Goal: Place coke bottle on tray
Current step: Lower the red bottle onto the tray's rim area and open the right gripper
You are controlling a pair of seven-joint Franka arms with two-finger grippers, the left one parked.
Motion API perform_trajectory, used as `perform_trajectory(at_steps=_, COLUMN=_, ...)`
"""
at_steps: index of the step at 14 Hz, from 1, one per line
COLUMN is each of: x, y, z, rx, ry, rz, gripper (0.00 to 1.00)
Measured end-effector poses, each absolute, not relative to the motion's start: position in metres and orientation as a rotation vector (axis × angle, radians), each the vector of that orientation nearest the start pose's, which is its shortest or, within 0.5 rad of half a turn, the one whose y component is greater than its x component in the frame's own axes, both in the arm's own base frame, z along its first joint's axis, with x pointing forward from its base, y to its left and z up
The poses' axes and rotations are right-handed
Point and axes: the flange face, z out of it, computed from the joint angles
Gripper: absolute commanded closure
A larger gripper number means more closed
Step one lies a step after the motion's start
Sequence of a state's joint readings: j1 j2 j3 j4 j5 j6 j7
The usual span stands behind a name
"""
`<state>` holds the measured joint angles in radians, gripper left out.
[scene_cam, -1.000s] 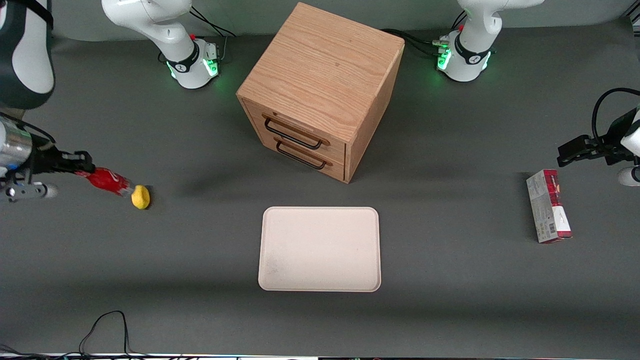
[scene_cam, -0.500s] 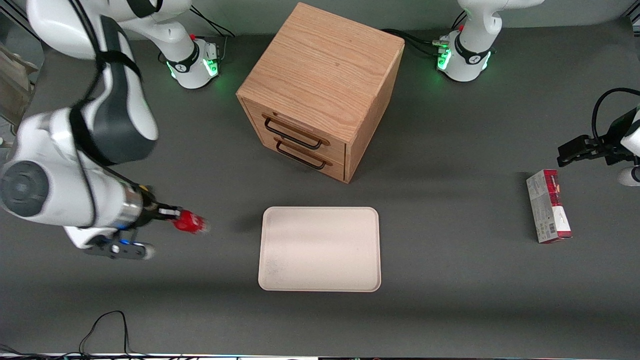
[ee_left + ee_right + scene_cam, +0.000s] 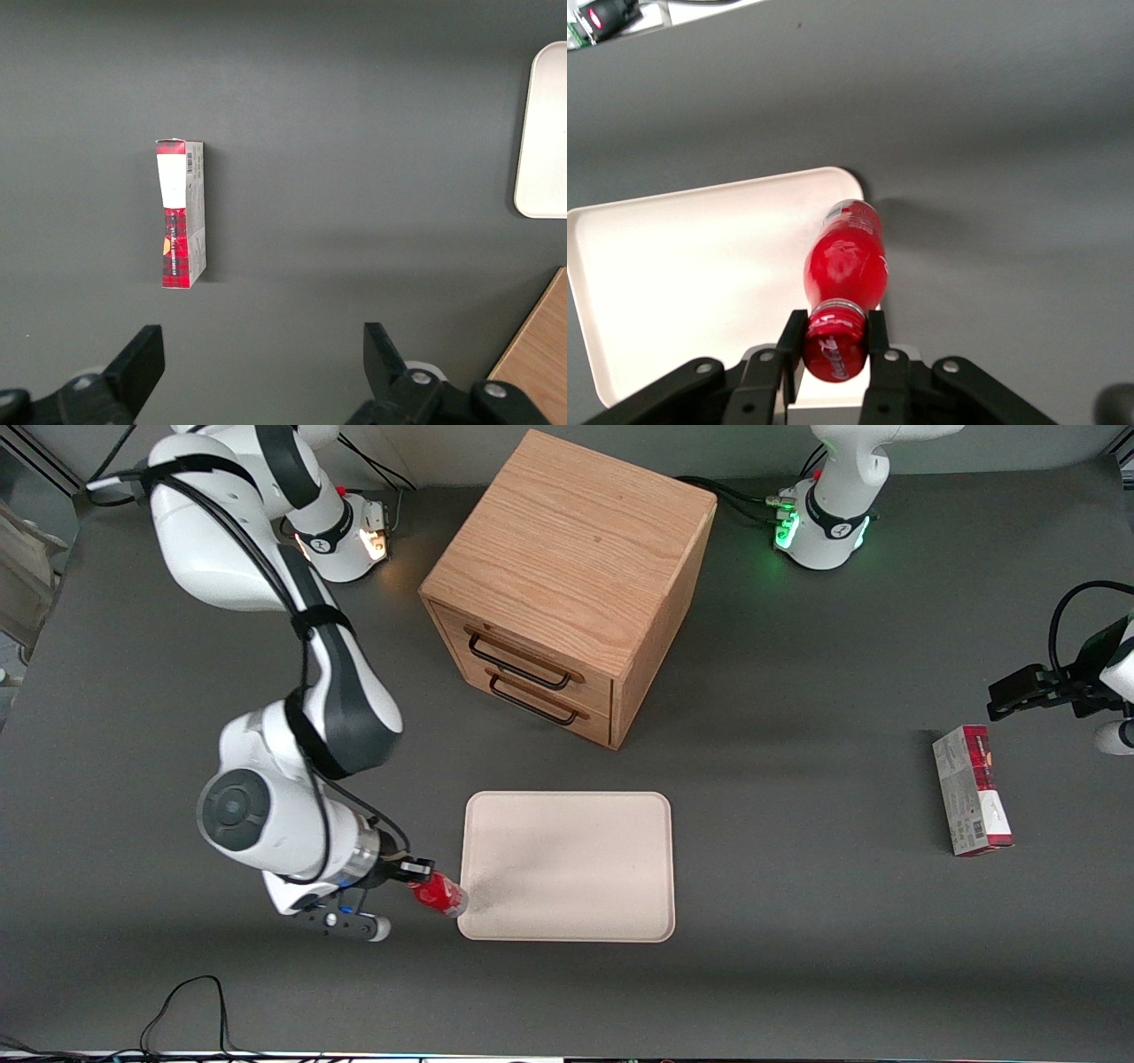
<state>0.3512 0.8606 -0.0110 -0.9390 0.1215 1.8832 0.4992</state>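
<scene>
The coke bottle (image 3: 844, 266) hung at the tray (image 3: 567, 841) edge nearest the working arm, its base over the rim at the corner nearest the front camera. Only the right wrist view showed the gripper (image 3: 833, 345) fingers (image 3: 793, 341) clamped on the bottle's red cap. The front and left wrist views showed the carton's (image 3: 181, 214) top face. One bottle was in the gripper, and one tray, one two-drawer wooden cabinet (image 3: 567, 584) and one carton lay on the table (image 3: 797, 974).
</scene>
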Motion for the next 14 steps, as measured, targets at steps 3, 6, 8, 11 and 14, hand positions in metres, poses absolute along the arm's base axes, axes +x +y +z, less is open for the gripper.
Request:
perform_trajectory(at_steps=3, x=0.726, y=0.304, z=0.351, rx=-3.005, ry=0.287, rz=-0.045, gripper=1.0)
perform_trajectory(at_steps=6, x=0.723, y=0.315, z=0.346, rx=-3.009, ry=0.287, rz=-0.046, gripper=1.0)
perform_trajectory(at_steps=8, x=0.724, y=0.313, z=0.342, rx=-3.015, ry=0.291, rz=-0.044, gripper=1.0)
perform_trajectory(at_steps=11, x=0.724, y=0.312, z=0.338, rx=-3.023, ry=0.289, rz=-0.044, gripper=0.42)
perform_trajectory(at_steps=14, x=0.726, y=0.311, z=0.339, rx=-3.041, ry=0.281, rz=-0.078, gripper=0.0)
